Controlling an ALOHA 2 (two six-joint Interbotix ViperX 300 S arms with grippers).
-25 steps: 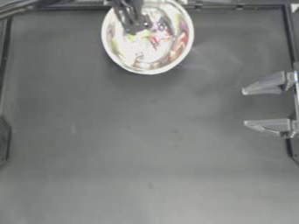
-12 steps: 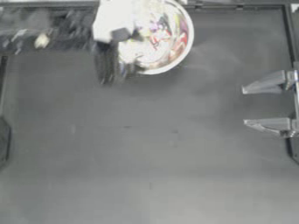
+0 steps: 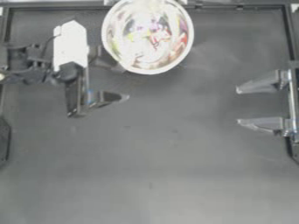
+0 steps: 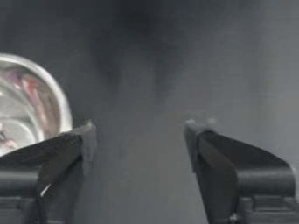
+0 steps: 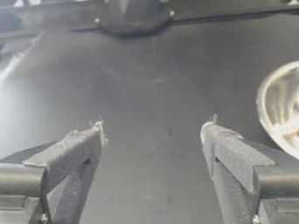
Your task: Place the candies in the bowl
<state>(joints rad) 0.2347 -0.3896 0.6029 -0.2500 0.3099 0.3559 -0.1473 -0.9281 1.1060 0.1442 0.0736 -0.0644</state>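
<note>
The shiny metal bowl (image 3: 119, 52) stands at the table's far edge, near the middle. Several candies (image 3: 149, 35) lie inside it as a colourful cluster with pink, yellow-green and red spots. My left gripper (image 3: 125, 82) is open and empty, just left of and in front of the bowl, clear of its rim. In the left wrist view the bowl (image 4: 50, 94) sits beside that gripper (image 4: 137, 131). My right gripper (image 3: 238, 106) is parked open at the right side. The right wrist view shows the gripper (image 5: 152, 127) empty and the bowl (image 5: 274, 105) off to one side.
A raised dark frame (image 3: 234, 6) borders the table. A dark arm base (image 5: 131, 17) shows far off in the right wrist view. Bare dark tabletop (image 3: 163, 166) stretches across the middle and front.
The left arm has drawn back from above the bowl, moving left and toward the front. It now hangs open beside the bowl. The right arm has moved slightly left.
</note>
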